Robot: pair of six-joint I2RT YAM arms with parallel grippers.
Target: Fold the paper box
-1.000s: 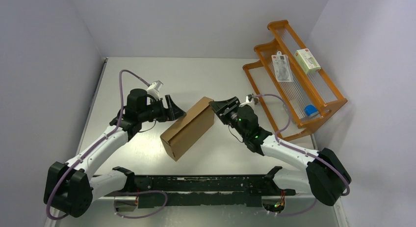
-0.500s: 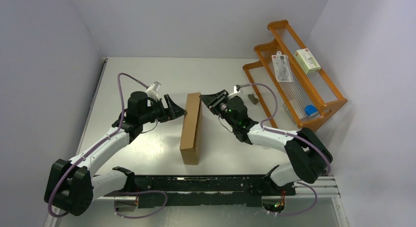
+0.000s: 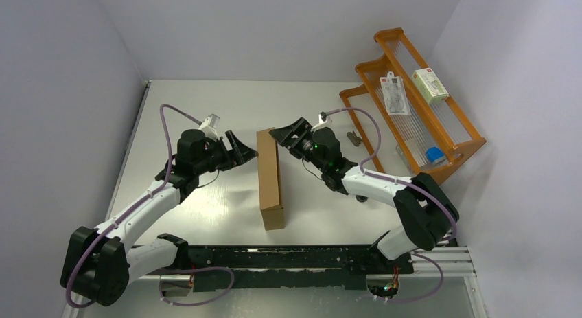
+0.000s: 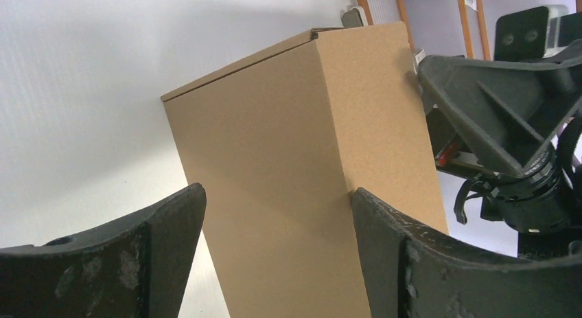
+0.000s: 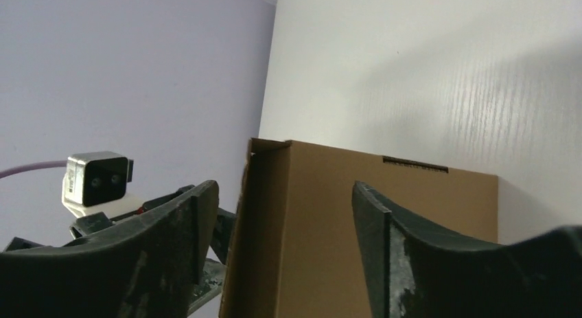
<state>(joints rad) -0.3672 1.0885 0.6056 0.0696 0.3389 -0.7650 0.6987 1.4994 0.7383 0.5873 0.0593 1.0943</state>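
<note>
The paper box is a closed brown cardboard mailer standing on a narrow long side, running from mid-table toward the near edge. My left gripper is open just left of the box's far end. In the left wrist view the box fills the gap of the left gripper, and one fingertip meets the box's edge. My right gripper is open at the box's far right corner. In the right wrist view the right gripper straddles the box's end.
An orange wire rack stands at the right, holding a white-and-green carton, a blister pack and a blue item. A small dark object lies near the rack. A black rail runs along the near edge.
The box has turned from standing diagonally to pointing toward the near edge. The right gripper has moved left with the box's far end, the left one has barely moved.
</note>
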